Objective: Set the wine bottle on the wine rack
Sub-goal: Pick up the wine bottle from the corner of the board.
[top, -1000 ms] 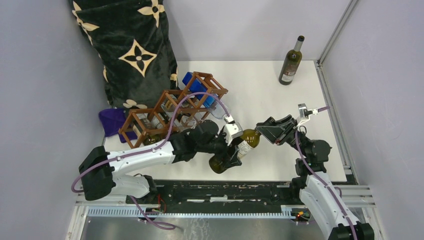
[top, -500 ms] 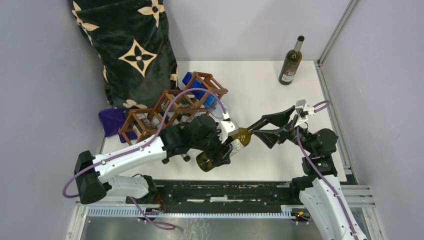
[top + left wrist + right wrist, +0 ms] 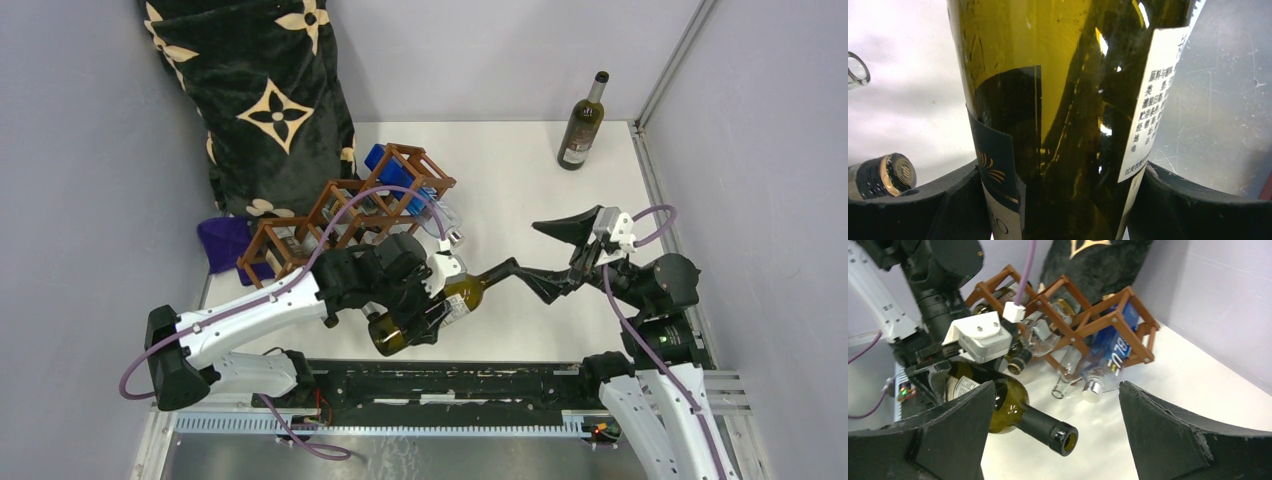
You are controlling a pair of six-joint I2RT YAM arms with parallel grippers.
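- The left jaws are clenched on the wine bottle (image 3: pixel 462 291); the left wrist view shows a dark finger (image 3: pixel 913 210) pressed against each side of the green glass (image 3: pixel 1058 100), low on the body where the labels sit.
- The right jaws are released and spread wide. In the right wrist view the bottle's open mouth (image 3: pixel 1065 440) sits in the gap between the two fingers (image 3: pixel 1168 440), touching neither.
- The wine bottle lies tilted, close to level. Its base points toward the near edge of the counter (image 3: pixel 520 190) and its neck points right, toward the right jaws.
- The bottle is just in front of the wine rack (image 3: pixel 340 215), apart from it and in none of its cells.
- The left arm (image 3: pixel 260 305) reaches in from the near left, and the right arm (image 3: pixel 655 285) bends in from the near right.
- The wine rack (image 3: pixel 1083 320) stands on the left part of the counter. Its cells hold several bottles lying down: clear ones, dark ones and a blue-labelled one (image 3: pixel 1113 347).
- A capped bottle top (image 3: pixel 893 172) shows to the left in the left wrist view.
- A purple cloth (image 3: pixel 225 240) lies at the rack's left end.
- A black blanket with beige flower shapes (image 3: pixel 260 100) rises behind the rack.
- A second wine bottle (image 3: pixel 582 125) stands upright at the far right corner of the counter, well apart from both arms.
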